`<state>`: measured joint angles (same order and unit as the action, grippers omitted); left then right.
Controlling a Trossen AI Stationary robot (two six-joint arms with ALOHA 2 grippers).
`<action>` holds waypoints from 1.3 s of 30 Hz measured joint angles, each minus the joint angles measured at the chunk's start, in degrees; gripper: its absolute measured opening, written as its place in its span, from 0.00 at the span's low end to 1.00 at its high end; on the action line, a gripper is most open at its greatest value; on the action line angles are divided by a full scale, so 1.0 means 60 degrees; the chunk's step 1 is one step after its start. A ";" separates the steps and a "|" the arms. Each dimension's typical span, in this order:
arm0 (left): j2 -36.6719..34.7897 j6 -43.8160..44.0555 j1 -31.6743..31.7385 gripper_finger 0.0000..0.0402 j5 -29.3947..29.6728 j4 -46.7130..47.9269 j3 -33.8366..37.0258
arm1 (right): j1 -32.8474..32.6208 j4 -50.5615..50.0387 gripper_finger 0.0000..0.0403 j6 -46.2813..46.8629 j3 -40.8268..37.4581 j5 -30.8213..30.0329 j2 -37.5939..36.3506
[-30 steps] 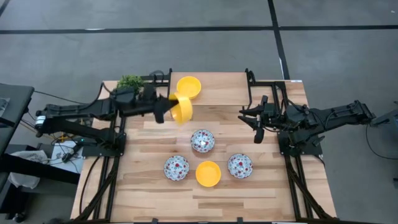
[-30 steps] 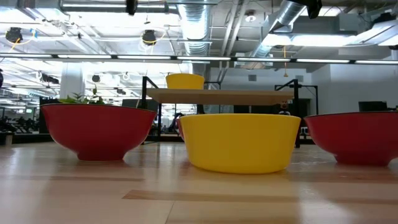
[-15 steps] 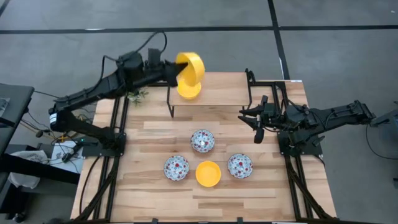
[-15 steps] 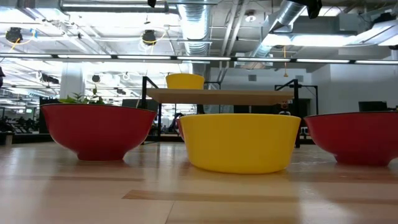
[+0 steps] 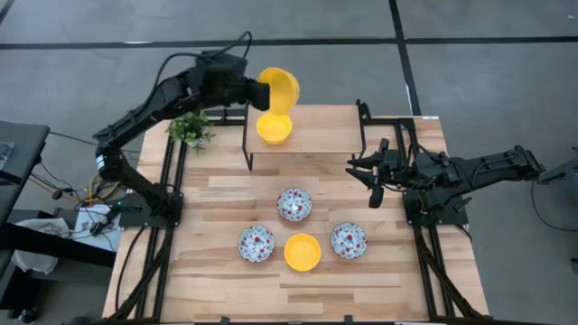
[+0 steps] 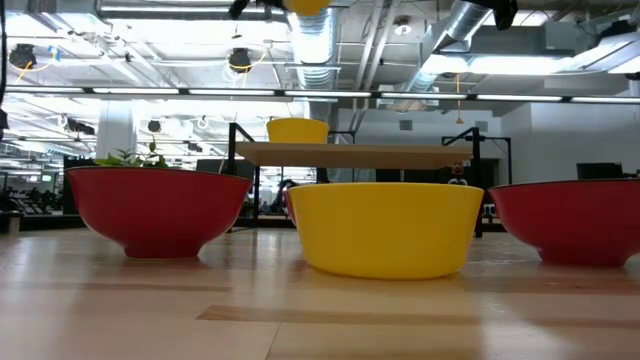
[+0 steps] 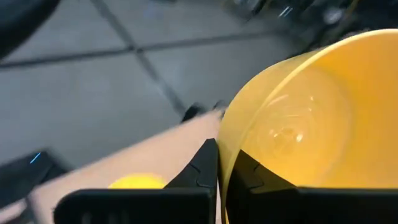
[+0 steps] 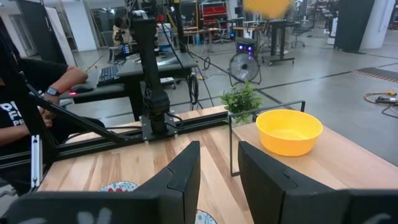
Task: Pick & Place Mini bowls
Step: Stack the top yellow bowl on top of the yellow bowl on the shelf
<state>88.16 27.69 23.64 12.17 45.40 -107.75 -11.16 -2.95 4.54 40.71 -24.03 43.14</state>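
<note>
Though rim-pinched, yellow bowl (image 5: 279, 88) above shelf (image 5: 325, 135)

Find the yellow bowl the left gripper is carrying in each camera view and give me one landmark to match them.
High view: the held yellow bowl is top centre, above the raised shelf.
Low view: only its underside shows at the top edge.
Left wrist view: it fills the right side, rim pinched by the left gripper.
Right wrist view: a blurred yellow patch at the top.
Landmark: the yellow bowl on the shelf.
</note>
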 joint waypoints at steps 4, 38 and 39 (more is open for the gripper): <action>0.0491 0.0431 0.0485 0.01 -0.0121 0.1193 -0.0032 | 0.0000 0.0000 0.24 0.0000 0.0000 -0.0004 -0.0001; 0.2626 0.0933 0.1759 0.01 -0.2044 0.3897 -0.0032 | 0.0000 -0.0001 0.24 0.0004 0.0000 0.0000 0.0001; 0.2626 0.0935 0.1759 0.01 -0.2042 0.3925 -0.0032 | 0.0000 -0.0001 0.24 0.0004 0.0000 0.0000 0.0002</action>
<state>103.92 33.30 34.20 -0.08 68.95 -107.94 -11.16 -2.96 4.56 40.71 -24.03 43.16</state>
